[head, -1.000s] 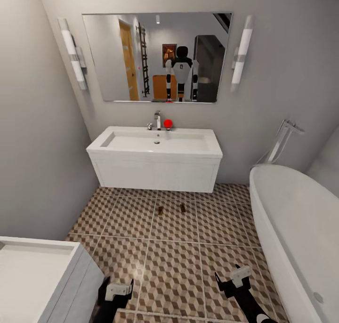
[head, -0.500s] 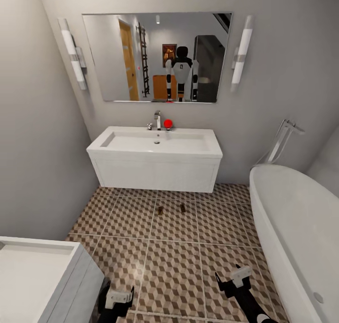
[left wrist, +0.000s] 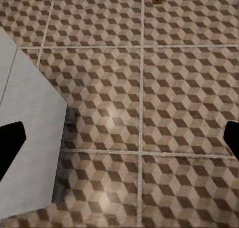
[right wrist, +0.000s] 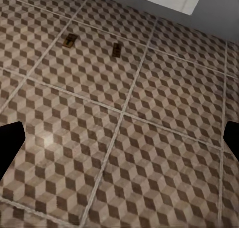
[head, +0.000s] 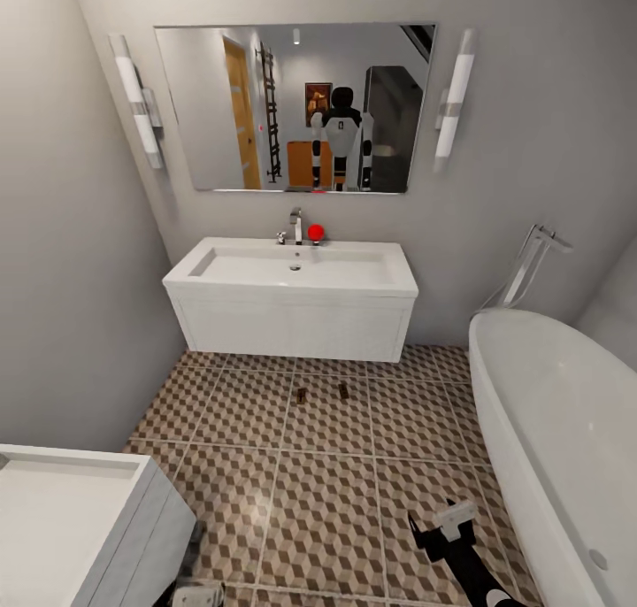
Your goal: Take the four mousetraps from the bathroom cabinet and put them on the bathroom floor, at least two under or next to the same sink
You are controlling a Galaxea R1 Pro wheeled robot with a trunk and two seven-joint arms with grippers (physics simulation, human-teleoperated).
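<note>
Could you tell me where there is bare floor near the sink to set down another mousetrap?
Two mousetraps lie just in front of the sink cabinet. The tiled floor is bare to their left toward the wall, to their right toward the bathtub, and across the middle down to the right gripper.

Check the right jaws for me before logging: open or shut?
Open: the right gripper's dark fingertips sit far apart, only bathroom floor between.

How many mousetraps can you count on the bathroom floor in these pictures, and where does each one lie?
2. One mousetrap lies on the bathroom floor just in front of the wall-hung sink; the other mousetrap lies beside it, nearer the bathtub. Others may lie outside the camera views.
</note>
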